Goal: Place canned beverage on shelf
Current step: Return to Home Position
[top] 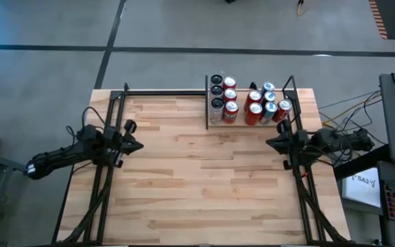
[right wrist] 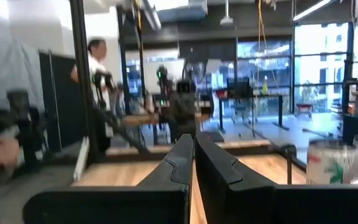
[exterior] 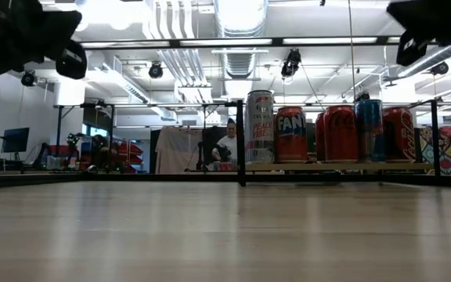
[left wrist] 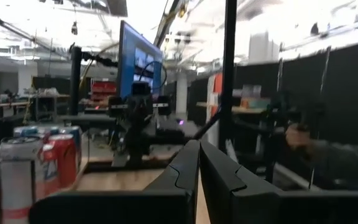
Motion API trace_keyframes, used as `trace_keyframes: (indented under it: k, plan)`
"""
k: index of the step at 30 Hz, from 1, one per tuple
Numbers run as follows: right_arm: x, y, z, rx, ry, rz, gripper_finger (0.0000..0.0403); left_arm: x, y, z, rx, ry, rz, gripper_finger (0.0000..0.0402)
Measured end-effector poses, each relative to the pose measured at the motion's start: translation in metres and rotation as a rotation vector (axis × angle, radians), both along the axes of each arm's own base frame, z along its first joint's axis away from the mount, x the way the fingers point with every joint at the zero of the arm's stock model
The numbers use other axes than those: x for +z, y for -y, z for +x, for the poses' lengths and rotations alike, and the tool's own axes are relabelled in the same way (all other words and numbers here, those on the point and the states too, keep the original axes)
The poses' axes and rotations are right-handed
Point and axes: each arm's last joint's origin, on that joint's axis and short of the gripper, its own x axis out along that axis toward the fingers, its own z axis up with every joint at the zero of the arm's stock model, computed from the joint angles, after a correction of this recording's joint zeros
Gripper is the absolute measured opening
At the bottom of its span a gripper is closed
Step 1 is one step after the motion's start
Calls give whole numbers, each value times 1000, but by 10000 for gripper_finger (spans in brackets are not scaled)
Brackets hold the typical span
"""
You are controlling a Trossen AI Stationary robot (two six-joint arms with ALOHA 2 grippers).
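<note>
High view: shelf (top: 245,82) sits at the back edge of the table (top: 197,192), right of centre. Every one of the cans (top: 254,110) I can see is on it. There's a two-by-three block against the shelf's left rod and a second bunch toward its right end. I see no can off the shelf. Left gripper (top: 134,145) is over the table's left side, well apart from the shelf. Right gripper (top: 274,144) is over the right side, near the shelf's front right corner, not touching it.

Low view: white can (exterior: 260,125) and Fanta can (exterior: 290,133) stand upright on the board with more red and blue ones beside them. The arms show only as dark shapes in the top corners, well above the tabletop.

Left wrist view: fingers (left wrist: 185,174) are pressed together with nothing between them. The right arm (left wrist: 138,118) faces me across the table, with cans off to one side.

Right wrist view: fingers (right wrist: 179,168) are likewise pressed together and empty. Pale cans show at the edge, and a person (right wrist: 95,62) stands in the room beyond.

My read: stocking looks finished and the step in hand is parking both arms at home. The next move needs no grasp, just settling the arms into rest. The right arm should stay clear of the corner post and the nearest can.
</note>
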Motion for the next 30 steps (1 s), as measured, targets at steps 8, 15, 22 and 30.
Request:
trace_keyframes:
  k: [8,15,22,30]
  plan:
    - [-37,-2,11,-31,-121,-101,9,-5,-1,2,17,-37,38,0]
    - [-38,0,11,-114,-139,-270,9,-9,-5,4,161,-70,30,0]
    - [-41,1,11,-168,-177,-301,9,-11,-7,5,206,-101,13,0]
    - [-41,1,11,-155,-175,-224,9,-13,-7,6,206,-119,9,0]
